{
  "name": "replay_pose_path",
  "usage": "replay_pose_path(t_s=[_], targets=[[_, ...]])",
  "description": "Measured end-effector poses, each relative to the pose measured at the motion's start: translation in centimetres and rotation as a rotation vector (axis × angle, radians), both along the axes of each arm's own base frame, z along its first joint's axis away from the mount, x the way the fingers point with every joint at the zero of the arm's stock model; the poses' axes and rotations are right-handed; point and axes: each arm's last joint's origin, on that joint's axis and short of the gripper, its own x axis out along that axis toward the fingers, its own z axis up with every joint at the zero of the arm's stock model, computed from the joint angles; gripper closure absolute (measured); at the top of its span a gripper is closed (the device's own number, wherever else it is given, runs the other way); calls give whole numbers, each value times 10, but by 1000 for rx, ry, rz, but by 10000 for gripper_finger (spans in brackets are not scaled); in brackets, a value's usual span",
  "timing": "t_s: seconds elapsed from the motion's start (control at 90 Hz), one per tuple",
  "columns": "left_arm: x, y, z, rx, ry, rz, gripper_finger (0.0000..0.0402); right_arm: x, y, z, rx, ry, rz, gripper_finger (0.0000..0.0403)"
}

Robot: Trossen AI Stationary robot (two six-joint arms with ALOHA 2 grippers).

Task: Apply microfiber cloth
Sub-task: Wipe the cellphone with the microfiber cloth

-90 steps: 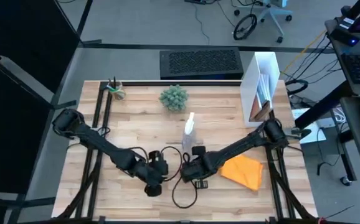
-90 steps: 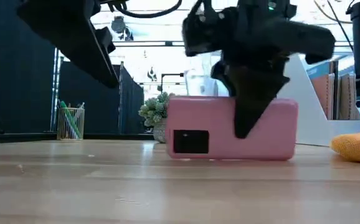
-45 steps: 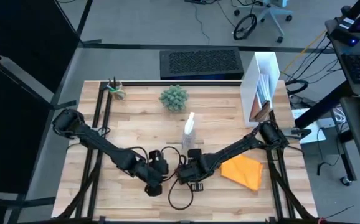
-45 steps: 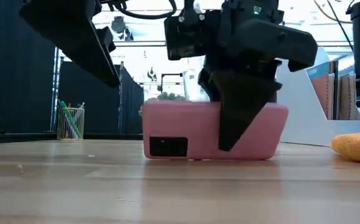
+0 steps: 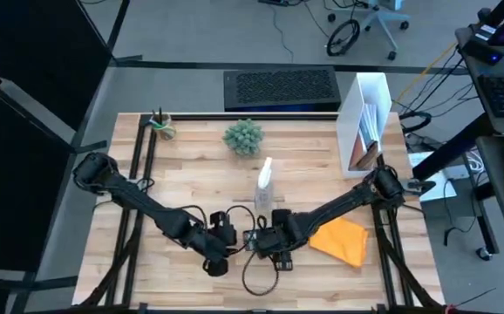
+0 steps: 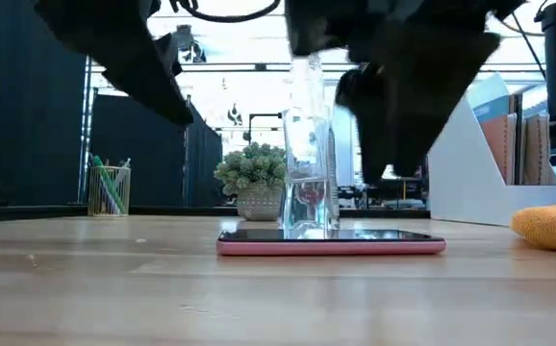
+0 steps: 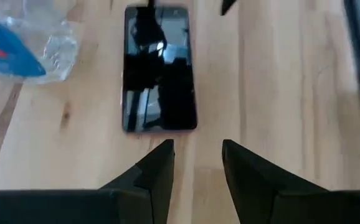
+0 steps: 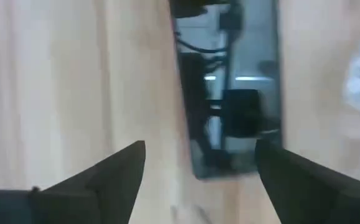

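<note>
A pen cup (image 5: 160, 124) stands at the table's (image 5: 191, 187) far left corner, with a small plant (image 5: 243, 137) further along the back edge.

The left gripper (image 5: 216, 257) hangs low over the front of the table, near the middle. In its wrist view its jaws are a little apart with nothing between them, and the phone (image 7: 159, 68) lies just ahead of the fingertips (image 7: 161, 155).

The phone, in a pink case, lies flat and screen up on the wood; the low view shows it as a thin slab (image 6: 331, 244) resting on the table. The spray bottle (image 5: 264, 186) stands upright just behind it, and in the low view (image 6: 308, 154) it rises straight above the phone's middle.

The right gripper (image 5: 274, 251) hovers just beside the left one, over the phone. Its wrist view shows its jaws wide apart and empty, the phone (image 8: 227, 87) on the table beyond them.

The cloth (image 5: 340, 239), bright orange, lies bunched on the table to the right of both grippers, next to the right arm's forearm. It touches neither gripper and lies clear of the phone. The low view catches only its edge (image 6: 552, 227) at the right border.

A white file holder (image 5: 363, 122) stands at the far right corner.
</note>
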Motion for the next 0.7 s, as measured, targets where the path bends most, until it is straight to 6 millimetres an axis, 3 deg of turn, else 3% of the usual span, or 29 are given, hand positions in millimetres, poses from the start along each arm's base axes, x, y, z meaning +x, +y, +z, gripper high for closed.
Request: replay_pose_path(t_s=[0.111, 0.289, 0.356, 0.511, 0.7], targets=[[5, -3, -3, 5, -34, -23, 279, -16, 1, -7, -47, 26, 8, 129], [14, -6, -17, 13, -42, -30, 279, -43, -13, -19, -79, 72, -78, 143], [18, -7, -24, 15, -41, -28, 279, -51, -19, -22, -81, 12, -104, 144], [29, -7, -45, 22, -24, -49, 279, -60, -45, -40, -155, -191, -204, 145], [39, -8, -66, -36, -8, -83, 279, -56, -69, -65, -143, -267, -303, 145]])
